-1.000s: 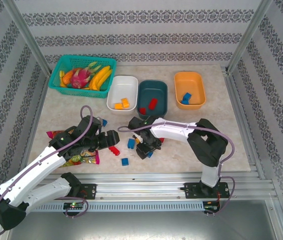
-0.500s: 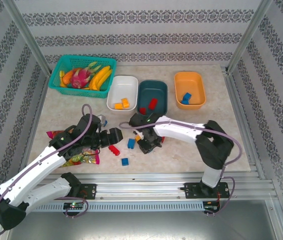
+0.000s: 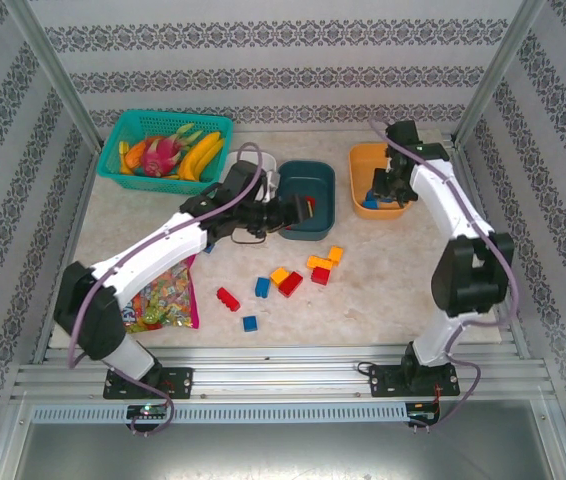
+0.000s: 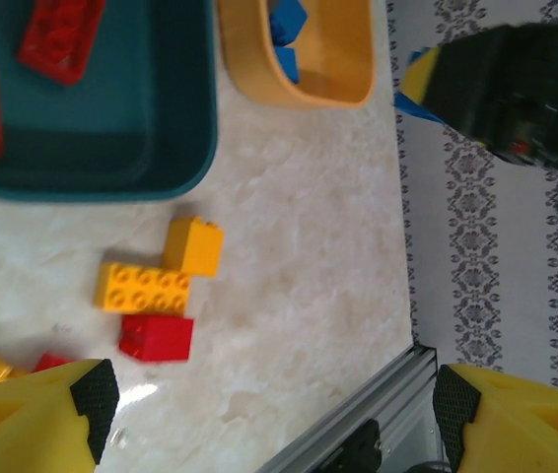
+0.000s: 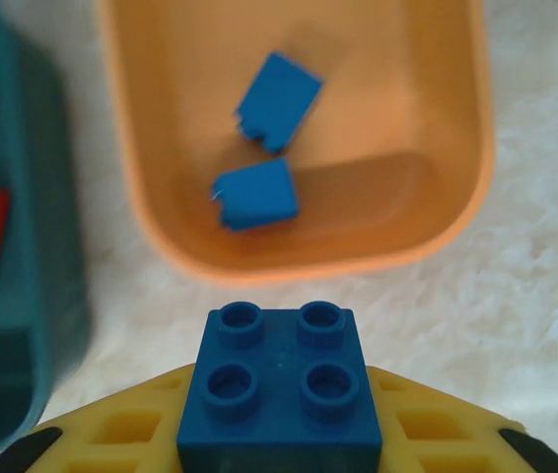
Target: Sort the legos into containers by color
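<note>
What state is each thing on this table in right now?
Right gripper, shut on blue lego
Left gripper, open and empty
Orange tub, holding two blue bricks
Teal tub, holding red bricks
Loose legos, lying unsorted on the table
Basket, filled with toy fruit

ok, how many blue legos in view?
6 blue legos. Two in the orange tub; one held in the right gripper; three loose on the table. The left arm may hide more.
</note>
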